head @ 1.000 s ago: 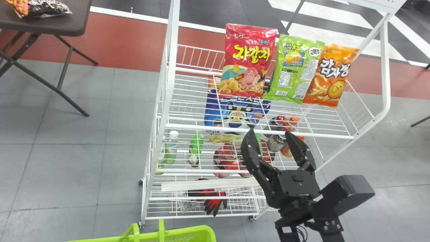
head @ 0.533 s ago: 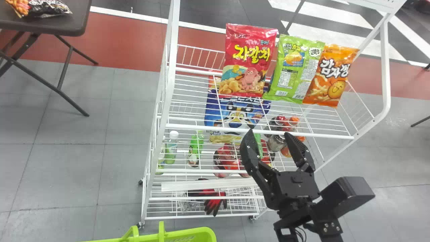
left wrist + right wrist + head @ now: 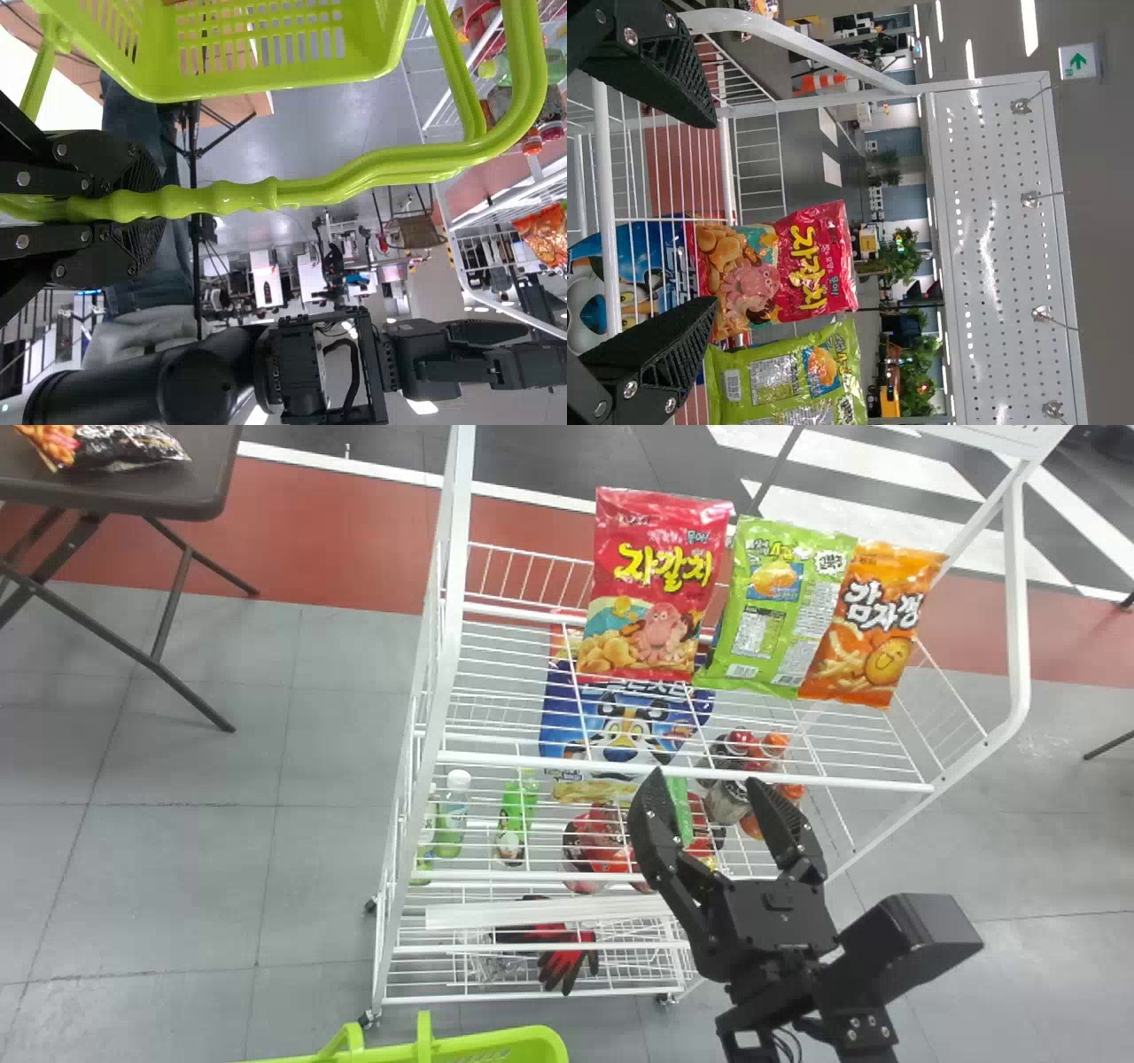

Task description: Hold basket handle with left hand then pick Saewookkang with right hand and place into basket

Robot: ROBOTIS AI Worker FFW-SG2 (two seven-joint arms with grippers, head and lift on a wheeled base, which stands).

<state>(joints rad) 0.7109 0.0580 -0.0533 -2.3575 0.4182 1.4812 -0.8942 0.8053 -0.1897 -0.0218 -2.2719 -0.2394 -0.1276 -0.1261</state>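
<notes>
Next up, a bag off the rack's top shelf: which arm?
Right, I'd say. The right gripper is open, empty and pointing toward the snack bags; the left gripper is clamped on the basket handle.

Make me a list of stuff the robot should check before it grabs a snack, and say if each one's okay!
1. Left gripper clamped on the basket's handle: ok.
2. Right gripper open, with nothing held: ok.
3. Right gripper's fingers around a snack bag: not ok, the red bag is ahead of them.
4. Snack bags standing well apart: not ok, the green bag and orange bag look like they touch.
5. Sure which bag is Saewookkang: cannot tell.
</notes>
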